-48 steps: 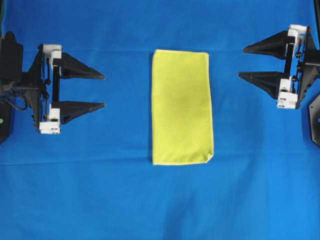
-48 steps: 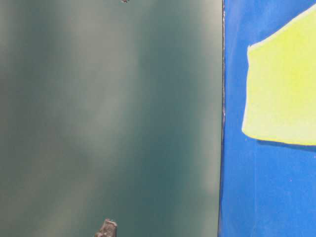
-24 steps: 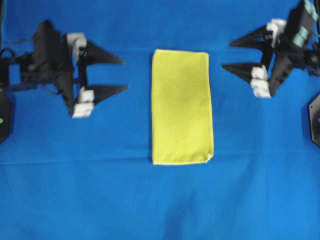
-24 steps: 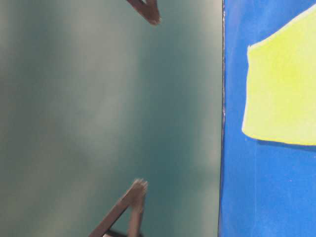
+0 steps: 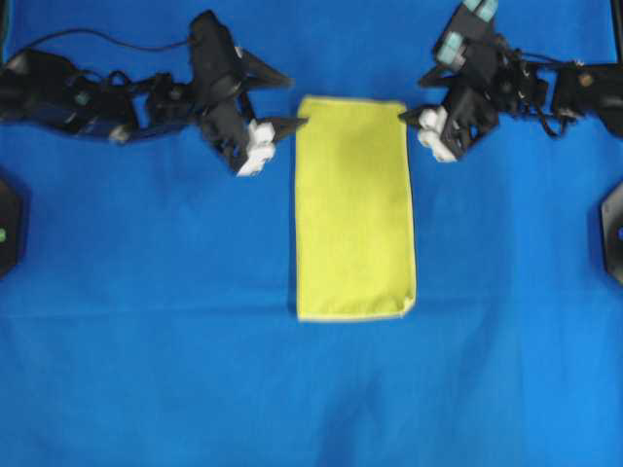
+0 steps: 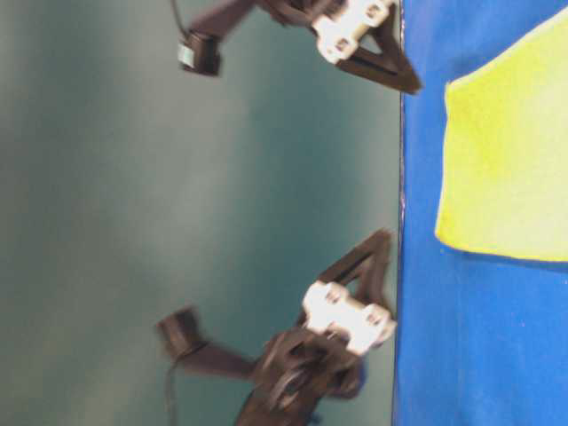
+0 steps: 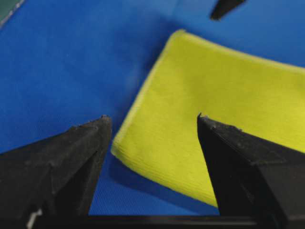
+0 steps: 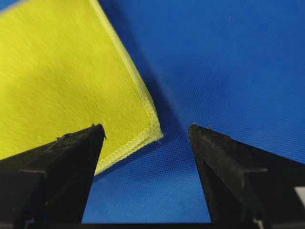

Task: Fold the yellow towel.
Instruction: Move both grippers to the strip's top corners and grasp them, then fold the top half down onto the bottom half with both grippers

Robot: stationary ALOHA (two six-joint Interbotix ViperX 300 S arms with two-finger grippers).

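Microfibre towel [image 5: 354, 207] looks light, limp, slightly grippy; pinch far corners. Left hand [image 5: 277, 125], right hand [image 5: 413, 119] both gaping, empty.

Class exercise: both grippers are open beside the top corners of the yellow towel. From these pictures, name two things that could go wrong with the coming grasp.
1. The yellow towel lies flat on the blue cloth, so closing fingers could pinch the blue cloth along with it.
2. The towel looks already folded once. The left gripper straddles a hemmed corner, the right gripper another; either might catch only the upper layer, leaving the fold uneven.
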